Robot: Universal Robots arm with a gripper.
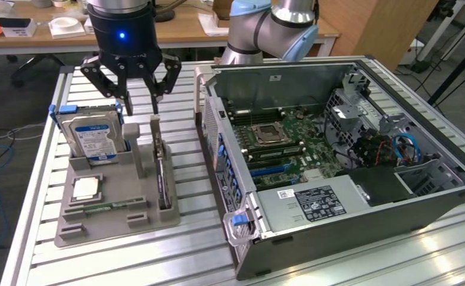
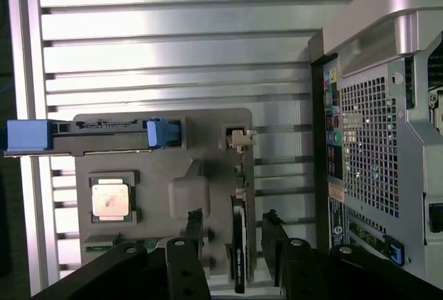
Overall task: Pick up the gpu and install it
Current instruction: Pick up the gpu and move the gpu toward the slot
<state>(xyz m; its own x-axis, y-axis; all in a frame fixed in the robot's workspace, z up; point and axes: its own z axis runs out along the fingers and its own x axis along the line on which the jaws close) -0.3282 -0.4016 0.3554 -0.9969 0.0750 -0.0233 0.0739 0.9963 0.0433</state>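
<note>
One gpu (image 1: 163, 179) (image 2: 239, 258) stands on its long edge in a slot of the single grey holder tray (image 1: 137, 223) (image 2: 187, 196), on the side nearest the computer case; the jaws hang straight above it, spread wide, one on each side of the card and gripping nothing. The same tray carries three other parts: one hard drive (image 1: 93, 140) (image 2: 97, 137) with a blue-white label, upright; one processor chip (image 1: 85, 189) (image 2: 111, 199), lying flat; one narrow green memory stick (image 1: 109, 206), at the tray's edge. One open computer case (image 1: 423, 202) (image 2: 374, 140) lies just beside the tray, its motherboard (image 1: 288, 143) exposed; both rest on the slatted aluminium counter (image 1: 137, 262) (image 2: 173, 50).
</note>
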